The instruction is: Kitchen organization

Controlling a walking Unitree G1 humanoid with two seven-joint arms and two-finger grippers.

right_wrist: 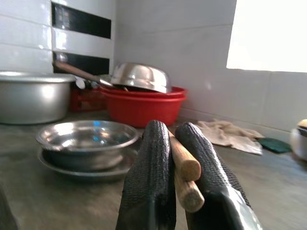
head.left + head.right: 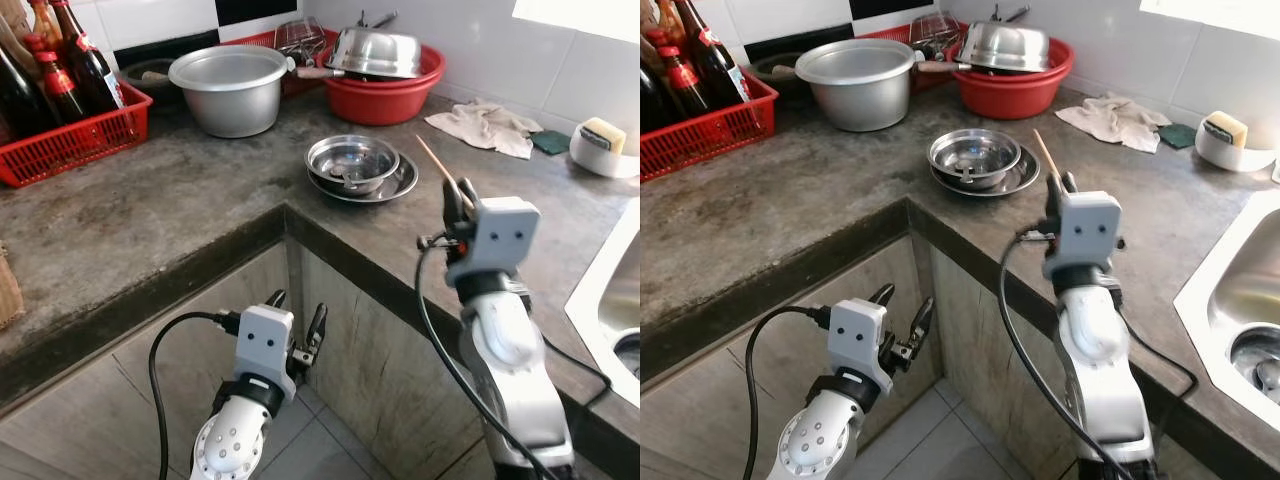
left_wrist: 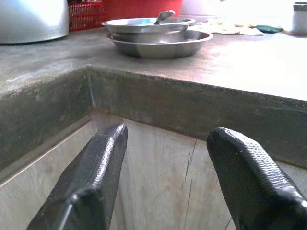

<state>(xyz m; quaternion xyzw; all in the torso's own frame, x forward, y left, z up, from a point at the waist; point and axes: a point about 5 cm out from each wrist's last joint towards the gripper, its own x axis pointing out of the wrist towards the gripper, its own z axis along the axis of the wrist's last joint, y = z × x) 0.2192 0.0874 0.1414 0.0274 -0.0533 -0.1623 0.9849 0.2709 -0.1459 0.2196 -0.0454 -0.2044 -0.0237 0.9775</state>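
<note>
My right gripper [image 2: 456, 196] is raised over the grey stone counter [image 2: 150, 210] and is shut on a pair of wooden chopsticks [image 2: 435, 165]. The sticks point up and back toward the wall. In the right wrist view the chopsticks [image 1: 184, 162] lie pinched between the black fingers [image 1: 148, 182]. Just beyond them a steel bowl [image 2: 352, 160] with a spoon in it sits on a steel plate [image 2: 398, 186]. My left gripper [image 2: 297, 322] hangs open below the counter corner, in front of the cabinet panels [image 3: 158, 158], with nothing between its fingers.
At the back stand a silver pot [image 2: 230, 88] and a red basin [image 2: 385, 100] with an upturned steel bowl [image 2: 378, 52]. A red crate of bottles [image 2: 70, 138] is back left. A cloth [image 2: 487, 126], a green scourer [image 2: 550, 142] and a sponge dish [image 2: 603, 142] lie right, and the sink [image 2: 612, 300] lies nearer on that side.
</note>
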